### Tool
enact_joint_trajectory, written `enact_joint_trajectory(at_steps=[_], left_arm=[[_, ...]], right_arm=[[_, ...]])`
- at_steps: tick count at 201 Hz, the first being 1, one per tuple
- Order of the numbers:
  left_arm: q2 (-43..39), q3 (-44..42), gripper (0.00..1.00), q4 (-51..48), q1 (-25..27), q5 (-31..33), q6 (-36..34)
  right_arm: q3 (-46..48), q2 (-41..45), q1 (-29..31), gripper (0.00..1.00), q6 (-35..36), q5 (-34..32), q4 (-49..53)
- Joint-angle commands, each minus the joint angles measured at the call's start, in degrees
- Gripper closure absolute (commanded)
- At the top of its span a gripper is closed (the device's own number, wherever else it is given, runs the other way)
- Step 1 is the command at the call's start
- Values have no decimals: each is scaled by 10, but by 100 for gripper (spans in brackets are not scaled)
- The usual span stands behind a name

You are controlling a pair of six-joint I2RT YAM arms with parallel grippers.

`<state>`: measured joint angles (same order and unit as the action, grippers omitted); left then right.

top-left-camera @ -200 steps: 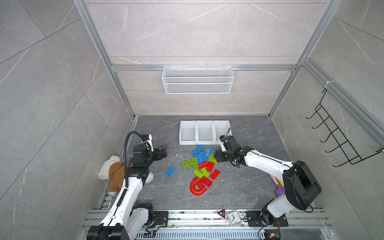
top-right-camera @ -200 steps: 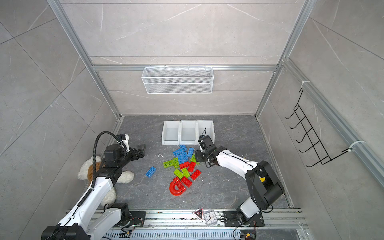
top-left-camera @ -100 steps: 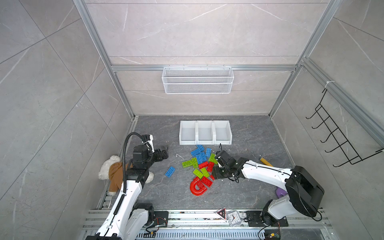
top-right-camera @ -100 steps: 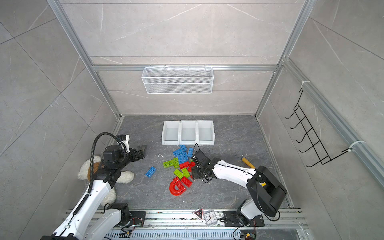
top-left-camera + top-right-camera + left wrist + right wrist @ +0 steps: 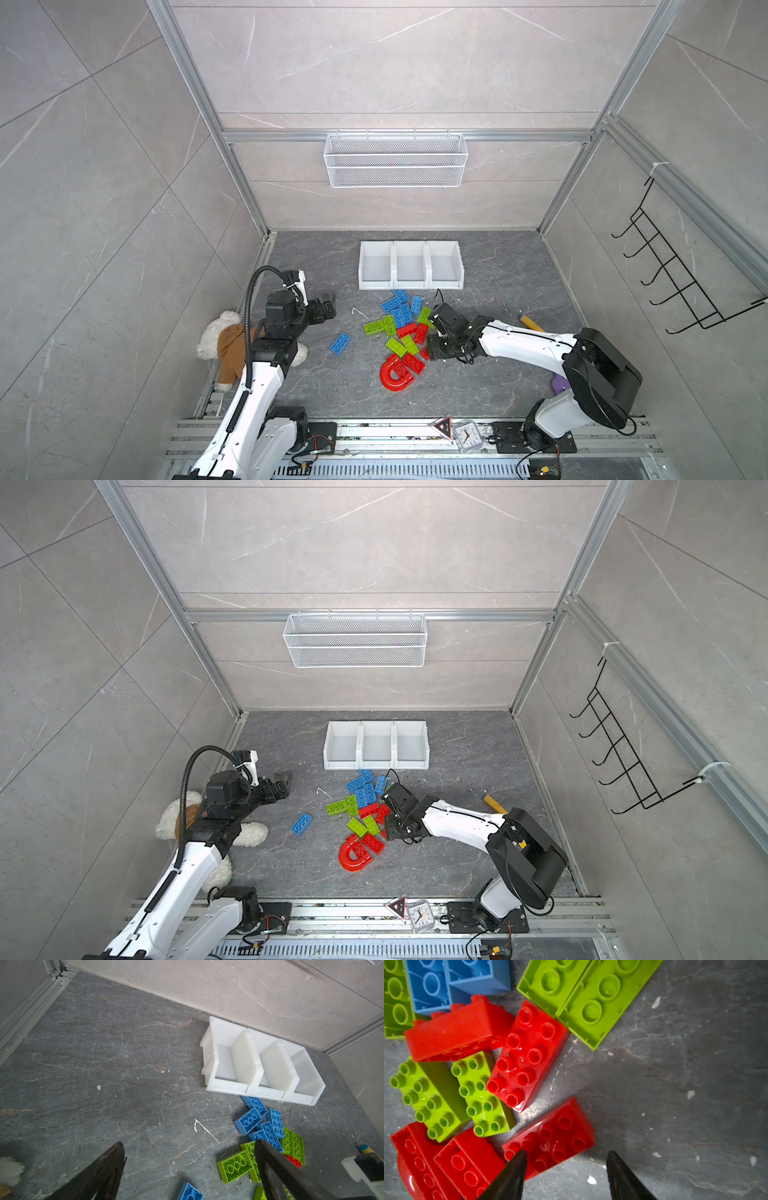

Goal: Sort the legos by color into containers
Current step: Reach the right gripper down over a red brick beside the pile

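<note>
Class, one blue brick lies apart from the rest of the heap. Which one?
The blue brick lying alone, left of the heap in both top views. The other blue bricks crowd together just before the white bins.

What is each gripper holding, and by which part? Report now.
Nothing is held. The left gripper is open and empty; the right gripper is open too, one fingertip over a red brick, not gripping it.
</note>
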<state>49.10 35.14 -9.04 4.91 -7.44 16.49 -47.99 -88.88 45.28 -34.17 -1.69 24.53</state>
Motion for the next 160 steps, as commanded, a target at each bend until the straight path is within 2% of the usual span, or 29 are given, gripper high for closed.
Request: enact_joint_trajectory(at_steps=[1,48,73,98,160], left_arm=[[-8,21,0,-1,4,12,3],[-1,20,0,4,4,15,2],[1,21,0,6,4,15,2],[-1,22,0,4,4,15,2],[-9,22,0,-1,4,17,2]], right_arm=[[8,9,-3,36,-7,-54,82],[6,91,-29,33,-13,-81,164],[5,113,-27,30,-31,-35,130],[14,99,-14,28,-55,-6,73],[-5,18,-8,28,-43,-2,52]])
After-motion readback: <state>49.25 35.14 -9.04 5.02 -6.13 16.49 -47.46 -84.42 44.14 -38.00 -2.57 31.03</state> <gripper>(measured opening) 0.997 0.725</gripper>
